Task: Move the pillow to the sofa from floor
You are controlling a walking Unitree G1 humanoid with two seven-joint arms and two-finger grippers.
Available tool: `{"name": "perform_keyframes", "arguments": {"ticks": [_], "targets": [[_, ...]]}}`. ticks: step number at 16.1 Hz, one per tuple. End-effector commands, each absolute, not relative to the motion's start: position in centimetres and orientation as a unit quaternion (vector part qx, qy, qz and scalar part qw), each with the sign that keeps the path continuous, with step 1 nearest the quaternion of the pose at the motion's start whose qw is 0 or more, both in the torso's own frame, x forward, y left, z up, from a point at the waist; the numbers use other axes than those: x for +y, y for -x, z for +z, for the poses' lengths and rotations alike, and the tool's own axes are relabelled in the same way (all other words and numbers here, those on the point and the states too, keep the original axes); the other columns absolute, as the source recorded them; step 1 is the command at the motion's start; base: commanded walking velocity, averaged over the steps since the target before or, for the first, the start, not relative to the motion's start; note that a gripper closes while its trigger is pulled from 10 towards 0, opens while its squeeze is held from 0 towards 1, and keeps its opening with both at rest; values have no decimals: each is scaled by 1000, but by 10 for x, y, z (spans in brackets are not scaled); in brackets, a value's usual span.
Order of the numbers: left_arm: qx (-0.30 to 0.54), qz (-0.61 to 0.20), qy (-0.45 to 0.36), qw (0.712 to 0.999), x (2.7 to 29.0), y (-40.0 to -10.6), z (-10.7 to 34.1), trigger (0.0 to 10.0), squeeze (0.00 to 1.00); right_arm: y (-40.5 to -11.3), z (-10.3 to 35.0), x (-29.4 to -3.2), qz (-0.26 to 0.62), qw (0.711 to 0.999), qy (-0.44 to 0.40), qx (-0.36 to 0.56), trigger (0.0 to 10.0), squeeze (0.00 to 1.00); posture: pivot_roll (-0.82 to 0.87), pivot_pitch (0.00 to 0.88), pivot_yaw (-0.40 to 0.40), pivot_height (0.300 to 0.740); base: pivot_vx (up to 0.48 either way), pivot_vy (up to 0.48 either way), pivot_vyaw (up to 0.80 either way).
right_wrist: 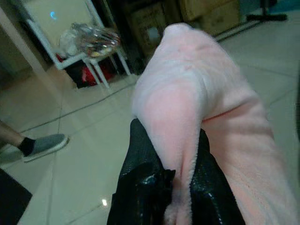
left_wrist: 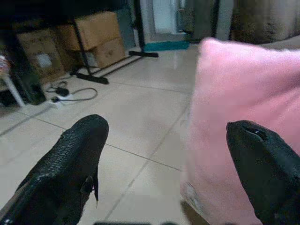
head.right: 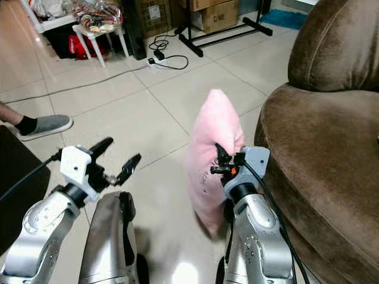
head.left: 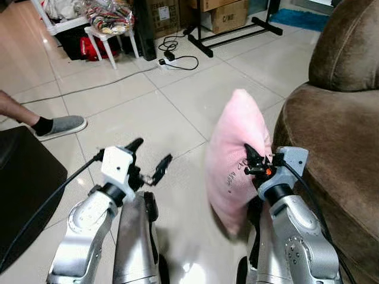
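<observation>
Pink plush pillow [head.left: 237, 155] — upright, off the floor — beside brown sofa [head.left: 331, 142].

Your right hand [head.left: 253, 161] is pinched on the edge of the pink pillow [head.left: 234, 157], which stands upright and lifted just beside the brown sofa [head.left: 331, 136], its lower corner hanging above the tiled floor [head.left: 136, 112]. Your left hand [head.left: 151, 158] hovers well apart from the pillow, its two black fingers spread and holding nothing. At your far left, a person's foot in a grey slipper [head.left: 59, 126] rests on the floor. Farther back, a white power strip with a black cable [head.left: 172, 59] lies near a black stand [head.left: 231, 32], cardboard boxes [head.left: 225, 15] and a small white stool [head.left: 112, 38].
</observation>
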State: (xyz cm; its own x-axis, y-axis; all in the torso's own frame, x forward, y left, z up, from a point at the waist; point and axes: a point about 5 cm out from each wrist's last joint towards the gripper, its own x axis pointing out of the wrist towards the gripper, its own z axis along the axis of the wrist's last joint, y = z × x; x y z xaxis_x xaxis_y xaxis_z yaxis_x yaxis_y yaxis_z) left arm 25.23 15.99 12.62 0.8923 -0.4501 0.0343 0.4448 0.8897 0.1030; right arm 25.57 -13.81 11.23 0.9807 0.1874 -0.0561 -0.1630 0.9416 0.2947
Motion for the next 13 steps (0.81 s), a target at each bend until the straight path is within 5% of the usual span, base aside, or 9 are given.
{"name": "perform_keyframes", "arguments": {"ticks": [1,13], "targets": [[-33,-210,-58,975,165,-253,128,10000,0,-256,129,-136,90,985,-146,17,10000,0,-74,0,96,414,0,0,0],[-38,-199,-85,976,162,-255,129,10000,0,-256,131,-142,64,992,-103,39,10000,0,-72,0,84,519,0,0,0]]}}
